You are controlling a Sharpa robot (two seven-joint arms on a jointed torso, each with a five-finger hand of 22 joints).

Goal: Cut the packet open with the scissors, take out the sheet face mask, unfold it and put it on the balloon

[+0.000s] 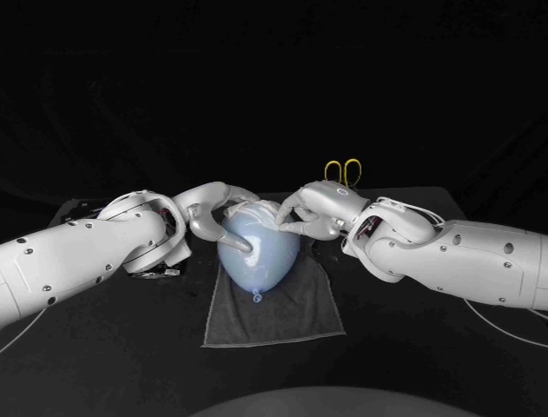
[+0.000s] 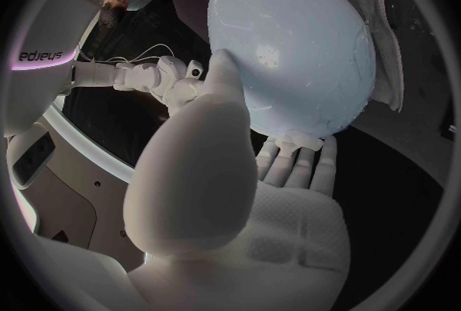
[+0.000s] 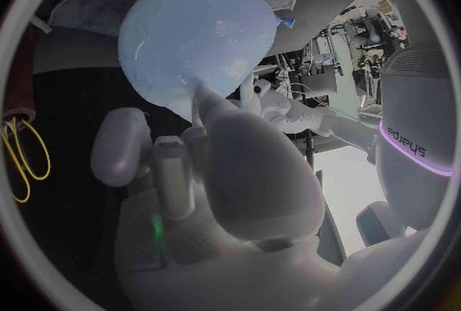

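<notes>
Here the balloon (image 1: 261,252) lies on the towel (image 1: 280,317), long axis pointing away from the robot, knot nearest. The left hand (image 1: 205,215) cups its far end between thumb and fingers; the right hand (image 1: 311,210), thumb and finger nearly closed, touches it there.

One high camera, two close
Head camera looked down on the worktop (image 1: 434,195); both wrist cameras closely faced the shared balloon (image 1: 264,248) from opposite sides.
</notes>
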